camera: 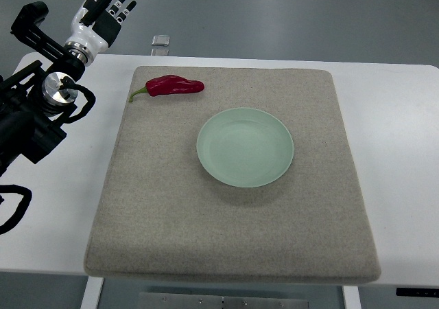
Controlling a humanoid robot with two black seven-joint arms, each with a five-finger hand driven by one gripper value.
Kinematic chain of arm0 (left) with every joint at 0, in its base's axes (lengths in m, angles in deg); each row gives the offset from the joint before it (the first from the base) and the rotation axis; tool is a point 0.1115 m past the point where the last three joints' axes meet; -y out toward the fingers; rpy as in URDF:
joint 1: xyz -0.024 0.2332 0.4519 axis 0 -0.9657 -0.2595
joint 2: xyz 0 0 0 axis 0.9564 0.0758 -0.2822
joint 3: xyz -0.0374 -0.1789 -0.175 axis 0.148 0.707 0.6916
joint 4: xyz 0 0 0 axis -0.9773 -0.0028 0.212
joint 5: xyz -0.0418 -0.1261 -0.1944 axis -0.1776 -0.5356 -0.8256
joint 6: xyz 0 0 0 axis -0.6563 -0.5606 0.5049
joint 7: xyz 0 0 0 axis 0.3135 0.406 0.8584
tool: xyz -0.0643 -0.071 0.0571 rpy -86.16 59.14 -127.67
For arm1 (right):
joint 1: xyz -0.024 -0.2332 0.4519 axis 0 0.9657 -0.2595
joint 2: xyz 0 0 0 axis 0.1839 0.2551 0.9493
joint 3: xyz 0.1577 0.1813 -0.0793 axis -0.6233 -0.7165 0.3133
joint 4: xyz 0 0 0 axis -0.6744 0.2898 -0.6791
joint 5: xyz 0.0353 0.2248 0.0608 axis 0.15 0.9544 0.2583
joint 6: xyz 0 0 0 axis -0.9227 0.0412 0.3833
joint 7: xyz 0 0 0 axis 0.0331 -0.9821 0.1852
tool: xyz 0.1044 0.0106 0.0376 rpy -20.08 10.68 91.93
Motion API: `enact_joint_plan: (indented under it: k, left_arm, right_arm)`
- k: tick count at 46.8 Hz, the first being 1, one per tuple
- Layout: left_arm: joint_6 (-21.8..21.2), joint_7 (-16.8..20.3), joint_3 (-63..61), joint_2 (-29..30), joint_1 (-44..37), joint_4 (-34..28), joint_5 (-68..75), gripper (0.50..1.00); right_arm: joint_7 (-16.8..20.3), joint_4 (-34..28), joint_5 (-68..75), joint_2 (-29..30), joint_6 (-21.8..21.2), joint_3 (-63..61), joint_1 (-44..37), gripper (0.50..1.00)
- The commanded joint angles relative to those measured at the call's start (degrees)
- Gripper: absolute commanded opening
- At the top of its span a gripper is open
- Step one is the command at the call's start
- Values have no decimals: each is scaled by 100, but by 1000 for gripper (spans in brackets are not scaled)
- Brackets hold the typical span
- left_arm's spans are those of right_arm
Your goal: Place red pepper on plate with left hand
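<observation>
Grey mat [233,220]: red pepper [175,85] beside empty plate [245,147].

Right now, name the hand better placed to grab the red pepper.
Left. The left hand hangs beyond the table's far-left corner, nearest the red pepper on the mat's far-left; no right arm shows.

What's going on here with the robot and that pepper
Nothing is being handled yet. The robot's left hand is raised past the table's far left corner, fingers extended and holding nothing. The red pepper lies on the grey mat, up near its far left edge. The pale green plate sits empty near the middle of the mat, apart from the pepper. The right arm isn't visible.
</observation>
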Motion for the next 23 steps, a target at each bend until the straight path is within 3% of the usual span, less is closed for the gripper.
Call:
enact_joint_plan:
  k: [1,23]
  left_arm:
    - [9,1,0,1,0,8,0,992]
    - [0,89,44,9,18,35,-9,992]
  right_arm:
    - [0,0,0,0,0,-2,0,928]
    - [0,0,0,0,0,7,0,928]
